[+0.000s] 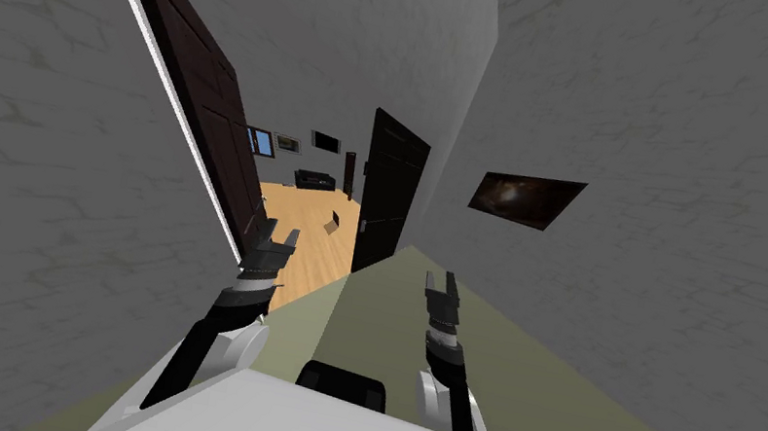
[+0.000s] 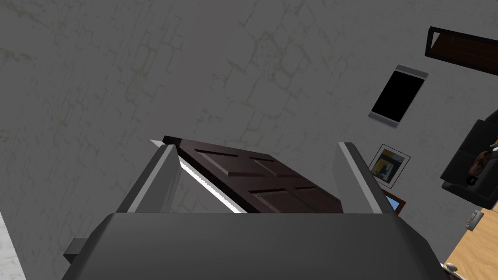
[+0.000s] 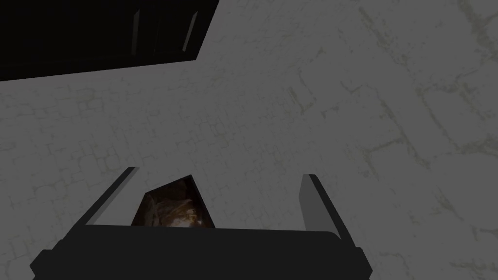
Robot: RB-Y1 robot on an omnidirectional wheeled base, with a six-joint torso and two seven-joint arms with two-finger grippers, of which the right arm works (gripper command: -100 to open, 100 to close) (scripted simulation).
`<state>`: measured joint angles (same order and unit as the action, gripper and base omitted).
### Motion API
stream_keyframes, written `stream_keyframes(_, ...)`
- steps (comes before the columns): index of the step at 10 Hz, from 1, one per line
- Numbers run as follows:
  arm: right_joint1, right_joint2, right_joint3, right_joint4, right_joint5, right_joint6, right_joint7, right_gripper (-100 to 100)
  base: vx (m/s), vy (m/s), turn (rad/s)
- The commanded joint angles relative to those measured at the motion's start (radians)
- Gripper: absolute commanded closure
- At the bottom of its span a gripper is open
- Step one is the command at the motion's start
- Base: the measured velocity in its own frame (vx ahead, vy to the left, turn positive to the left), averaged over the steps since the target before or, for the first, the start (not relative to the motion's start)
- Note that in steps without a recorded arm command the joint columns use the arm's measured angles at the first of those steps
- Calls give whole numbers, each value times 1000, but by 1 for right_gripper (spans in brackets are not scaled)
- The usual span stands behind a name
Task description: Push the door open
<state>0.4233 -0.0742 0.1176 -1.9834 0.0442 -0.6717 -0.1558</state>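
Ajar dark door, second door beyond

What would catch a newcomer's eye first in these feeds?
The dark panelled door stands open on my left, its white edge bright, and the open left gripper sits close by its lower edge. Past it, a warm wood floor shows through the doorway, beside a second dark door. A dark picture hangs on the right wall.
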Motion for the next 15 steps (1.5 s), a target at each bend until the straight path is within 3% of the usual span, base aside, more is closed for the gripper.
stream_keyframes(1, -13, -5, 19, 28, 3, 0, 1, -100, 157, 19, -15)
stream_keyframes(3, -36, -13, 55, 87, 6, -4, 1, -100, 170, -17, -10)
stream_keyframes(8, -73, -24, 110, 178, 12, -11, 2, -100, 115, 12, -11)
stream_keyframes(11, -85, -27, 129, 210, 13, -13, 3, -100, 89, 5, -7)
stream_keyframes(13, -110, -32, 167, 273, 17, -17, 3, -100, 154, 21, -15)
stream_keyframes(15, -123, -34, 186, 305, 19, -20, 4, -100, 160, 8, -11)
